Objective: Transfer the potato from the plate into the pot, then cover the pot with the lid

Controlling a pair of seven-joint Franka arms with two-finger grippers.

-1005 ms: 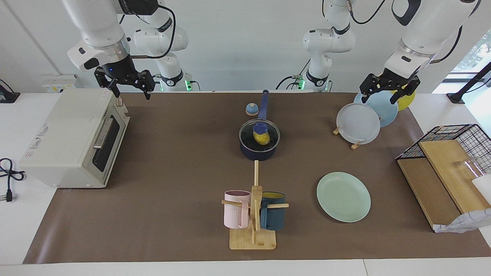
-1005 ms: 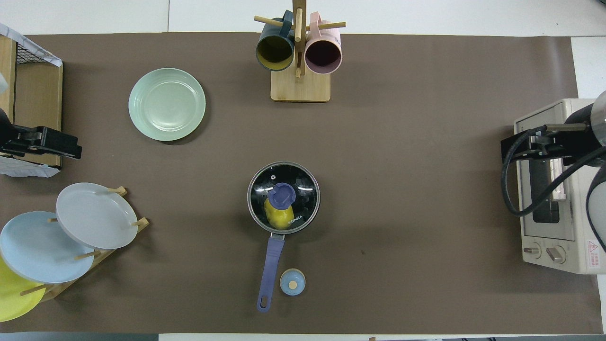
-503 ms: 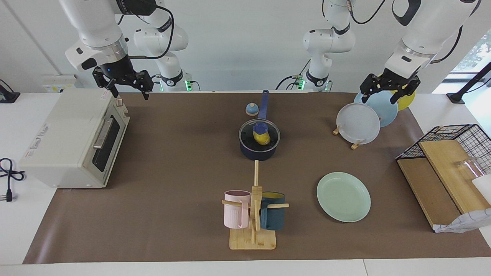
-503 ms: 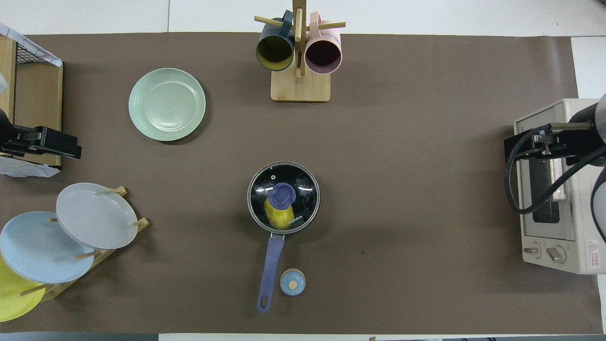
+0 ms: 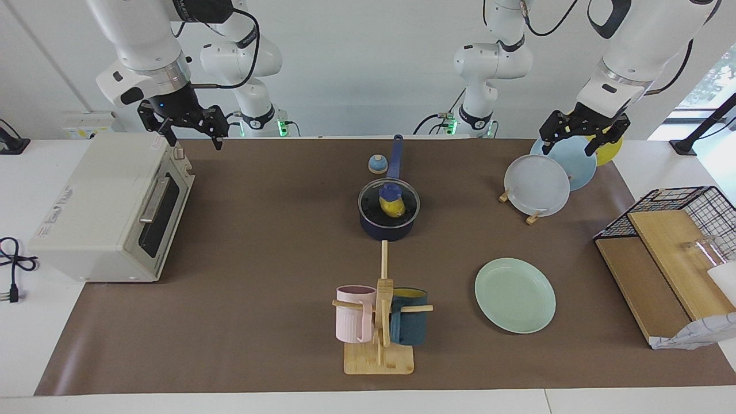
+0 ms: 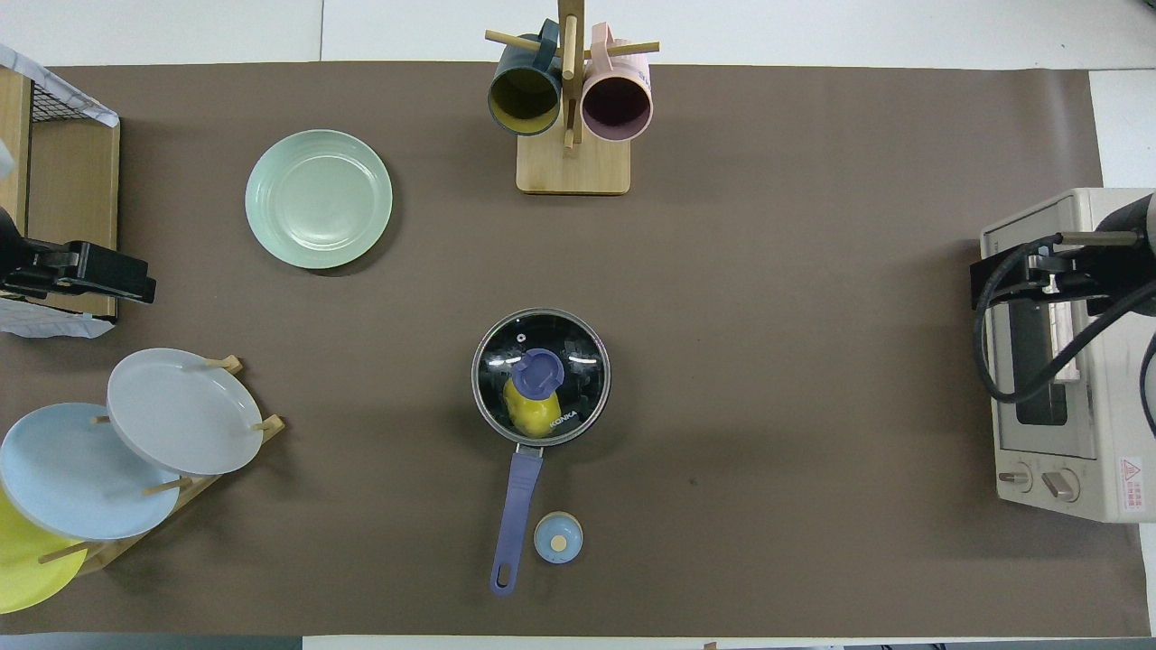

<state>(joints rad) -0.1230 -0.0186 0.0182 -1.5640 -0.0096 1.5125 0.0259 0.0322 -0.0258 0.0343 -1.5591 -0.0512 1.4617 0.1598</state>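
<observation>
The dark navy pot point(image 5: 385, 231) stands mid-table, its blue handle point(image 6: 515, 506) pointing toward the robots. The clear glass lid point(image 5: 404, 199) with its blue knob point(image 6: 539, 372) sits on the pot. The yellow potato point(image 5: 392, 209) lies inside under the lid and also shows in the overhead view point(image 6: 531, 413). The mint-green plate point(image 5: 515, 294) is bare, farther from the robots, toward the left arm's end. My right gripper point(image 5: 194, 137) is open and empty, raised over the toaster oven's edge. My left gripper point(image 5: 568, 145) is open and empty near the plate rack.
A white toaster oven point(image 5: 109, 207) stands at the right arm's end. A rack of upright plates point(image 5: 537, 185) and a wire basket with wooden boards point(image 5: 678, 241) stand at the left arm's end. A mug tree point(image 5: 379, 322) stands farther out. A small blue-and-tan dome point(image 5: 376, 164) sits beside the pot handle.
My right gripper has drifted a little toward the toaster oven. The left arm, pot, lid and potato have not moved.
</observation>
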